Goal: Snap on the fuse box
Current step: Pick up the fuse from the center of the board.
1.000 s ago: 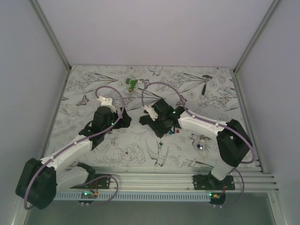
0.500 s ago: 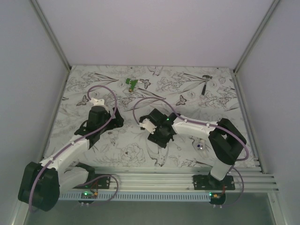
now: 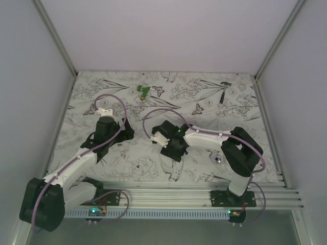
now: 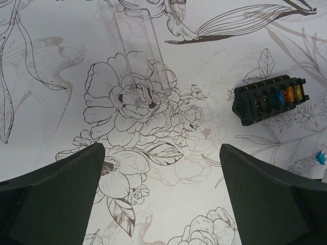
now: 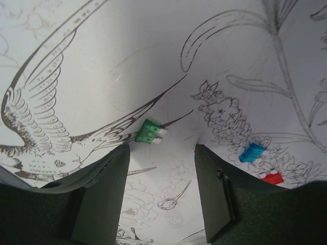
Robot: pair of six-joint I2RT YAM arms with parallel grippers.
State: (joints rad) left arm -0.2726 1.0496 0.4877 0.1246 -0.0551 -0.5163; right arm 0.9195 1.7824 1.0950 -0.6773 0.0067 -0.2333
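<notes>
Both arms have drawn back over the last second: the left one has swung away toward its own side with its jaws spreading to full width, and the right one has pulled in toward the near edge.

The fuse box (image 4: 270, 99) lies flat on the flower-printed surface (image 4: 46, 127), untouched, its top face uncovered and showing a row of blue, orange and yellow fuses. It sits ahead of the left end effector (image 4: 161, 168) and off toward that tool's right finger, not between the jaws. A clear cover (image 4: 142, 51) lies flat farther ahead, well apart from the box and turned at a different angle to it. The left end effector hangs wide open and empty.

The right end effector (image 5: 161, 168) is partly open with nothing in it, down at the surface by a loose green fuse (image 5: 149, 132); a blue fuse (image 5: 253, 152) and a red fuse (image 5: 272, 178) lie off to one side.

Judging by this, the cover is yet to be fetched. Doing it well probably means pinching the cover across its long sides, holding it level, turning it to match the box's long axis, bracing the box with the other arm, then pressing down evenly so both ends catch.
</notes>
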